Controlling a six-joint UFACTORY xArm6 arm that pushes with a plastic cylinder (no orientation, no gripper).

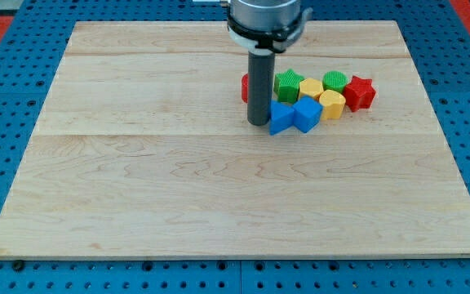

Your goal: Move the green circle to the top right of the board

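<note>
The green circle point(334, 81) sits near the right end of a tight cluster of blocks on the wooden board point(219, 204), right of centre in the upper half. Beside it are a green star point(288, 84), a yellow block point(311, 88), a yellow heart-like block point(332, 104) and a red star point(360, 92). In front lie two blue blocks point(281, 118) point(307, 113). A red block point(246, 87) is mostly hidden behind the rod. My tip point(259, 122) rests on the board at the cluster's left end, touching the left blue block, well left of the green circle.
The board lies on a blue perforated table point(6, 269). The arm's round housing point(266, 16) hangs over the board's top edge above the cluster.
</note>
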